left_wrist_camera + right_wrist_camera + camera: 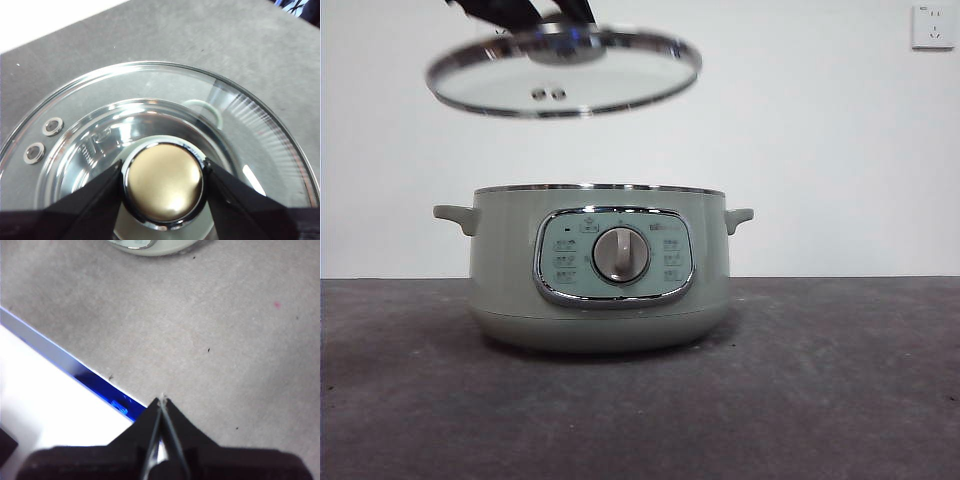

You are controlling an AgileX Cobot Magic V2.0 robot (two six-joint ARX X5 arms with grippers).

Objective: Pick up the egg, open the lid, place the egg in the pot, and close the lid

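Observation:
The pale sage-green pot [595,280] stands open in the middle of the table, control panel and dial facing the front view. My left gripper [555,18] is shut on the knob [162,182] of the glass lid [565,75] and holds it slightly tilted in the air, above the pot and a little to the left. Through the glass [260,130] the left wrist view shows the pot's shiny inside [115,130]. The egg shows in no view. My right gripper [162,402] is shut and empty, well above the table in front of the pot [150,245].
The dark grey table [820,380] runs on either side of the pot. Its edge with a blue strip [65,362] lies close beside the right gripper. A wall socket [932,25] is at the back right.

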